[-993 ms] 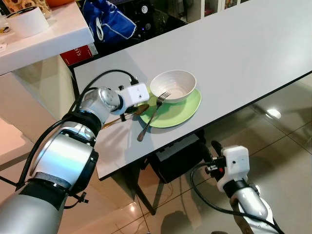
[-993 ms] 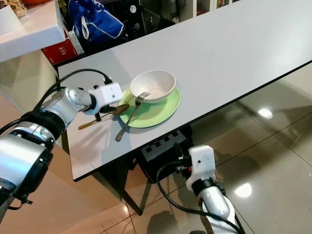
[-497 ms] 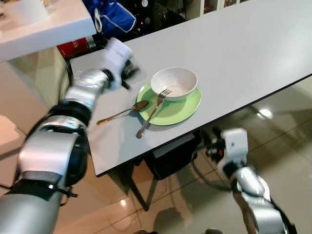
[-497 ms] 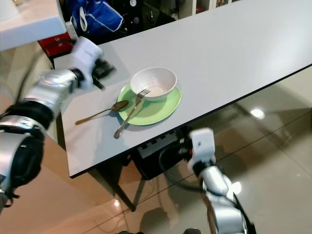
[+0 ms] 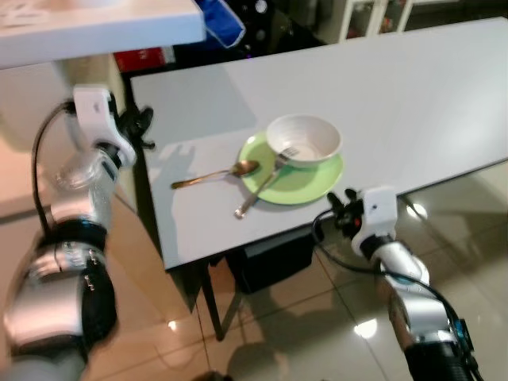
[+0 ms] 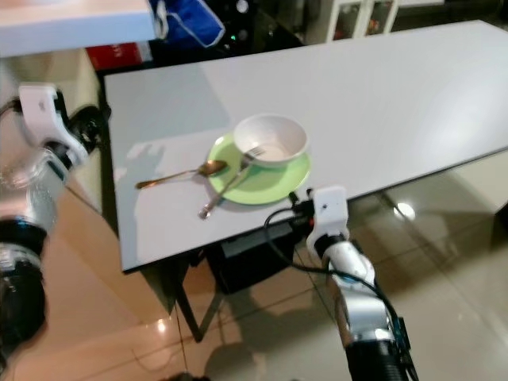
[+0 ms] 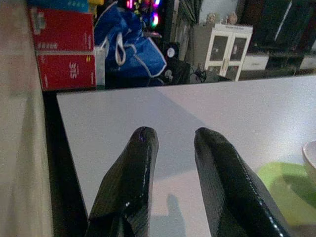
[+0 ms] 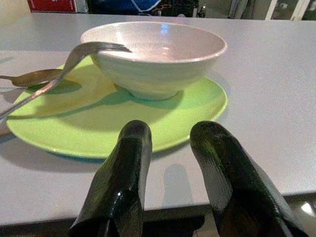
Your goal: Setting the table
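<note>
- The green plate (image 5: 305,178) is sitting near the front edge of the grey table (image 5: 413,87), and the white bowl (image 5: 304,140) is sitting on it, toward the far side.
- A fork (image 5: 266,184) is leaning with its tines up on the bowl's rim while its handle is running down across the plate onto the tabletop.
- A gold-coloured spoon (image 5: 214,175) is lying flat on the table, its bowl end resting right at the plate's left rim and its handle pointing off to the left.
- The left gripper (image 7: 173,136) is hanging off the table's left end, up by the corner, with its fingers (image 7: 140,163) a small gap apart and gripping nothing.
- The right gripper (image 8: 170,129) is hovering just off the table's front edge, pointing straight at the plate, fingers slightly parted and empty too.
- A blue bag (image 7: 131,47) and a red box (image 7: 64,49) are sitting behind the table.
</note>
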Robot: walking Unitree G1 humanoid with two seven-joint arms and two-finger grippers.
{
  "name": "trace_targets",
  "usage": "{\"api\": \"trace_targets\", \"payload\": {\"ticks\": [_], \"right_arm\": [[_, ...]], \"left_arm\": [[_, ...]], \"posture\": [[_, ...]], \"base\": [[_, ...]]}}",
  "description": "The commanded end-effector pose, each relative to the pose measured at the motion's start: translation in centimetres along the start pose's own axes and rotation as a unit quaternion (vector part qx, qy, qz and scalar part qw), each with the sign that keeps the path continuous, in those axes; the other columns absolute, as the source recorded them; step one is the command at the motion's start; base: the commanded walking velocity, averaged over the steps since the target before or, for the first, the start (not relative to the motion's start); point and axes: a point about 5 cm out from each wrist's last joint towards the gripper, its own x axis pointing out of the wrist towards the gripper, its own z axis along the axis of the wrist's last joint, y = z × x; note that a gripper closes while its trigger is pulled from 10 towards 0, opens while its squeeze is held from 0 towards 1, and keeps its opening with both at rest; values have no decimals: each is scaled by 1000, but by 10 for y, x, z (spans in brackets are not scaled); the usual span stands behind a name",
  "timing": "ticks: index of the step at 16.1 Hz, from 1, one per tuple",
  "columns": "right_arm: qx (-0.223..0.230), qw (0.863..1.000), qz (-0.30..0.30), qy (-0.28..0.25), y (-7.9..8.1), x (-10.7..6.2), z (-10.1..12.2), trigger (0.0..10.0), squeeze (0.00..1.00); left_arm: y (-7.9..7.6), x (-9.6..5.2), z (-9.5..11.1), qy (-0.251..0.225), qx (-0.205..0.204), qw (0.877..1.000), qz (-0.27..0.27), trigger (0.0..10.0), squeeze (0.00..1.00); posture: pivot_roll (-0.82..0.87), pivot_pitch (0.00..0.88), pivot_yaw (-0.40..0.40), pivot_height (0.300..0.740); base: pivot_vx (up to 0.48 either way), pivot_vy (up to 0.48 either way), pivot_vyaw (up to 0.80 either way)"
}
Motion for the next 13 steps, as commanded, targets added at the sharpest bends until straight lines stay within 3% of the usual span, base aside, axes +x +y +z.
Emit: {"api": "trace_targets", "payload": {"ticks": [1, 4, 6, 10, 13], "right_arm": [[4, 1000, -8, -1, -6, 3, 0, 10000, 0], [6, 1000, -7, -8, -7, 13, 2, 10000, 0], [10, 1000, 2, -13, 0, 18, 3, 10000, 0], [7, 1000, 6, -18, 1, 18, 2, 10000, 0], [7, 1000, 2, -22, 1, 17, 1, 10000, 0]], "left_arm": [[-1, -5, 3, -13, -8, 1000, 9, 10000, 0], [-37, -26, -28, 13, -45, 999, 0, 10000, 0], [-73, -41, -43, 17, -74, 997, 7, 10000, 0], [-103, -58, -44, 25, -91, 995, -6, 10000, 0], [-117, -62, -39, 26, -59, 998, -25, 10000, 0]], "posture": [[34, 0, -8, 740], [59, 0, -12, 740], [64, 0, -16, 740], [53, 0, -15, 740], [35, 0, -1, 740]], "base": [[0, 0, 0], [0, 0, 0], [0, 0, 0], [0, 0, 0], [0, 0, 0]]}}
